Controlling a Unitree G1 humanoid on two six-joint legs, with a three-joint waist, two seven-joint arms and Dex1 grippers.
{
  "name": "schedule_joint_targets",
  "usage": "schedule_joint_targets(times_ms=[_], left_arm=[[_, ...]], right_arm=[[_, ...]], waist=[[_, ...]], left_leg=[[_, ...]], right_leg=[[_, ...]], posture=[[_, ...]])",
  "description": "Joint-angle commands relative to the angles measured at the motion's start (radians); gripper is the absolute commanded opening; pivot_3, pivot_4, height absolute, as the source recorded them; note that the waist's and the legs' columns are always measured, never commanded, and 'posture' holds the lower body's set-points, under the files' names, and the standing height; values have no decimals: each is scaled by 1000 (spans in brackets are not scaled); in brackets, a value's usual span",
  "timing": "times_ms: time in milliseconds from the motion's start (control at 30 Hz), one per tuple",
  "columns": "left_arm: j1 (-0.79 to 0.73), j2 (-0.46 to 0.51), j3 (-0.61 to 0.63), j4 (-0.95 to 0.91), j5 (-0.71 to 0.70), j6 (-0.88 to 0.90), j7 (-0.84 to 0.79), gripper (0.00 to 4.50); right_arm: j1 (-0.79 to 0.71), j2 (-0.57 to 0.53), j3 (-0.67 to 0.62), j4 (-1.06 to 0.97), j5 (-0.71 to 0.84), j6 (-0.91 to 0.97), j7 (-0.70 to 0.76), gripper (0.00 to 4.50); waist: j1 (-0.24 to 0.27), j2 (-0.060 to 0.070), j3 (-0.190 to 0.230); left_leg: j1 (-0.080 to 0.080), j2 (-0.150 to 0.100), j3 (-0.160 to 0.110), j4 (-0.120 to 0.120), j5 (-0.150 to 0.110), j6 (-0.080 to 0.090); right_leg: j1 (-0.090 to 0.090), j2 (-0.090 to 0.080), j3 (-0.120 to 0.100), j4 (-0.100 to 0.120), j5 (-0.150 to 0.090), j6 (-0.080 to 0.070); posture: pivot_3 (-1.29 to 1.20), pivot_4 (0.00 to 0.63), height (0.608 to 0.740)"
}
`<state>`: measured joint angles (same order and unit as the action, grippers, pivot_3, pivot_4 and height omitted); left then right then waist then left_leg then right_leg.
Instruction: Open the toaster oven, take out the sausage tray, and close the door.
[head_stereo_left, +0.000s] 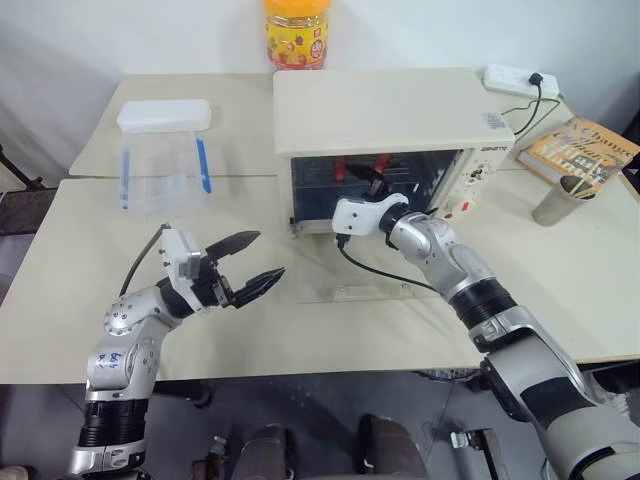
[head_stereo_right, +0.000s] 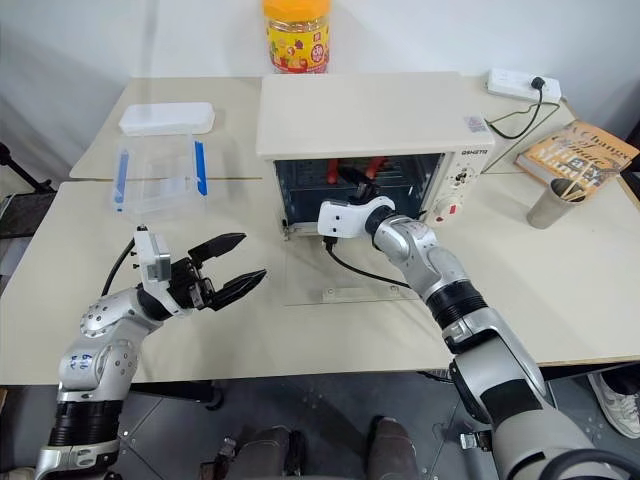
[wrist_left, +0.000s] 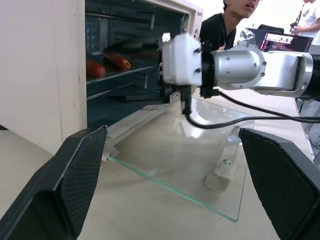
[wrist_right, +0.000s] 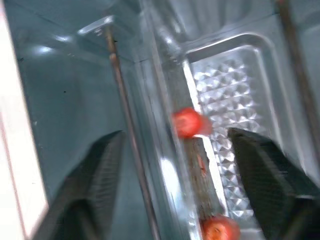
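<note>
With the wide glass door (wrist_left: 185, 165) lying flat, the right gripper (wrist_right: 175, 165), fingers parted around nothing, reaches inside the cream-white boxy toaster oven (head_stereo_left: 390, 110) toward the shallow shiny ribbed metal sausage tray (wrist_right: 235, 100), probably light, stiff, greasy, best pinched at its near rim.

We are seeing the toaster oven (head_stereo_left: 390, 120) sitting at the upper centre of the frame, its door (head_stereo_right: 345, 268) lying flat on the table (head_stereo_left: 300, 330) in front of it. The sausage tray (wrist_right: 235, 110) is resting inside the oven. The right gripper (head_stereo_left: 375, 186) is reaching into the opening, while the left gripper (head_stereo_left: 250, 262) is hovering at lower left, apart from the door.
</note>
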<state>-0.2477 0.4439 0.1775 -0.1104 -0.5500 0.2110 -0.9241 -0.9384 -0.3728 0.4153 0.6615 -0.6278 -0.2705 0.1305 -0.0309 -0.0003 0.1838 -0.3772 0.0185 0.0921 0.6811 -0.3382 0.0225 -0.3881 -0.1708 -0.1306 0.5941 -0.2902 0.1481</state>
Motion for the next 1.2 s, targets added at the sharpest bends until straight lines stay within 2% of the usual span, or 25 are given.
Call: schedule_joint_targets(times_ms=[33, 233, 467, 667, 1133, 1200], left_arm=[[-32, -5, -7, -25, -27, -2, -5, 4500], [-158, -33, -50, 48, -33, 24, -29, 4500], [-297, -80, -90, 188, 6, 4, -35, 4500], [-398, -119, -71, 301, 16, -25, -13, 4500], [-456, -100, -46, 406, 15, -44, -39, 4500], [-466, -84, -45, 428, 19, -43, -57, 4500]], right_arm=[[-28, -1, -8, 2, -3, -25, -27, 1945], [-32, -27, -16, -19, -9, -31, -33, 9], [-36, -42, -26, -36, -18, -29, -22, 9], [-30, -57, -28, -70, -6, -37, 12, 9], [87, -108, -63, -348, 42, 28, 199, 9], [178, -140, -81, -486, 57, 55, 260, 9]], waist=[[-1, 0, 0], [1, -1, -1], [-1, -2, -1], [0, -2, -1], [-1, -2, -1], [4, -2, -1]], left_leg=[[0, 0, 0, 0, 0, 0], [-1, 0, 1, 0, 0, 0], [-2, 0, 2, 0, 0, 0], [-9, 0, 2, 3, 1, -1], [-9, 0, 2, 3, 1, -1], [-9, 0, 2, 3, 1, -1]], right_leg=[[0, 0, 0, 0, 0, 0], [-2, 0, 1, 1, 0, 0], [-2, 1, -1, 1, 0, 0], [-5, 1, -3, 1, 0, 0], [-6, 2, -4, 1, 0, 0], [-6, 2, -4, 1, 0, 0]], posture=[[0, 150, 740], [0, 150, 740], [0, 150, 740], [0, 150, 740], [0, 150, 740], [0, 150, 740]])
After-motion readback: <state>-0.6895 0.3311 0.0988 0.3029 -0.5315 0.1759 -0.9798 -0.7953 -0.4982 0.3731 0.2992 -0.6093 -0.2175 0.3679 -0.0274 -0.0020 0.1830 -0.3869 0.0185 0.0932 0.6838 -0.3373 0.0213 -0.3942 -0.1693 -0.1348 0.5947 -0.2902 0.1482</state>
